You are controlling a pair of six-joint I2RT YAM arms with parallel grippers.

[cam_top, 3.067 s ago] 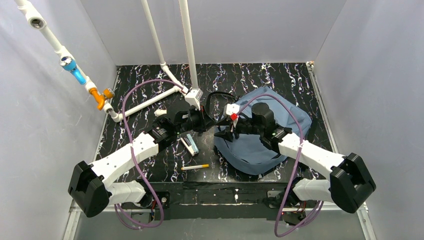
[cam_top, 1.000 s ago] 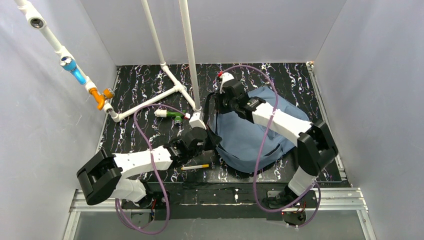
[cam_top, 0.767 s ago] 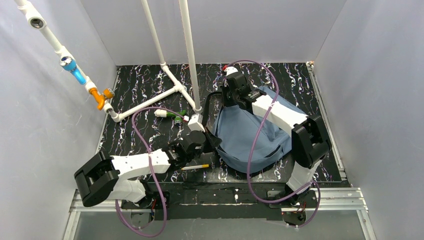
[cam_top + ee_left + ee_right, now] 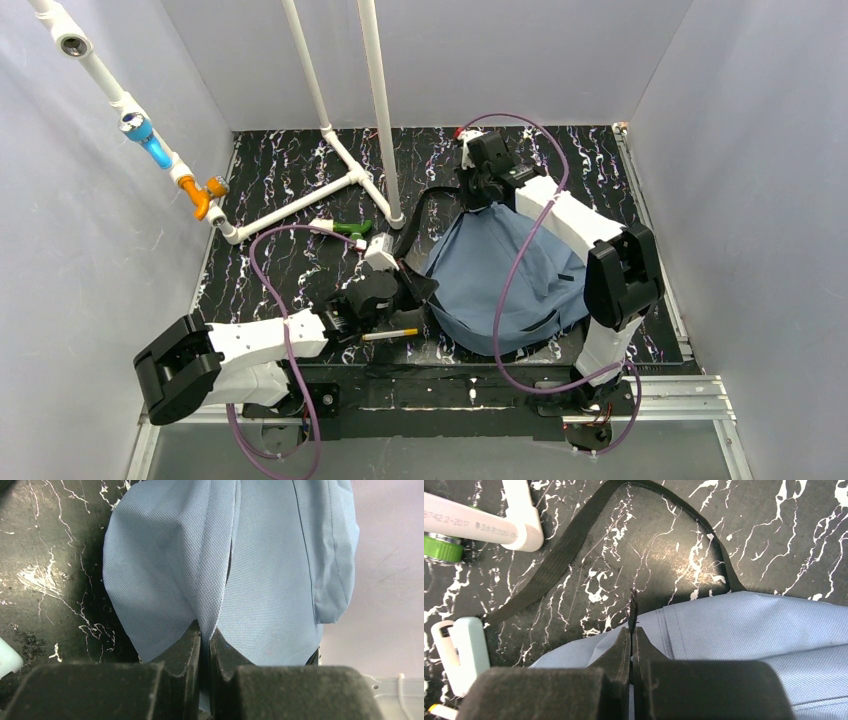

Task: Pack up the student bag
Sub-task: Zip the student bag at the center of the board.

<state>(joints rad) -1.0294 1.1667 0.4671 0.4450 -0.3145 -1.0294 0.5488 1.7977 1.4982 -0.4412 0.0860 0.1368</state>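
Student bag (image 4: 520,275) on table (image 4: 290,170), stretched between both grippers. Left gripper (image 4: 205,636) at bag's near-left edge, clamped on a fold. Right gripper (image 4: 631,632) at bag's far rim, pinched on a thin tab. Strap (image 4: 569,540) looping ahead of right gripper; pipe frame (image 4: 479,522) ahead-left of it in the right wrist view. Pencil (image 4: 390,334) just near-side of left gripper, apart.

You are looking at a left arm (image 4: 262,338) and a right arm (image 4: 572,222) wearing white shells between chunky black joint housings. A purple cable (image 4: 252,265) is looping beside each, rising from near the black base plate (image 4: 450,385). The left tool (image 4: 205,630) and the right tool (image 4: 631,632) are showing matte black fingers (image 4: 184,652), blocky at the root and tapering toward narrow tips.
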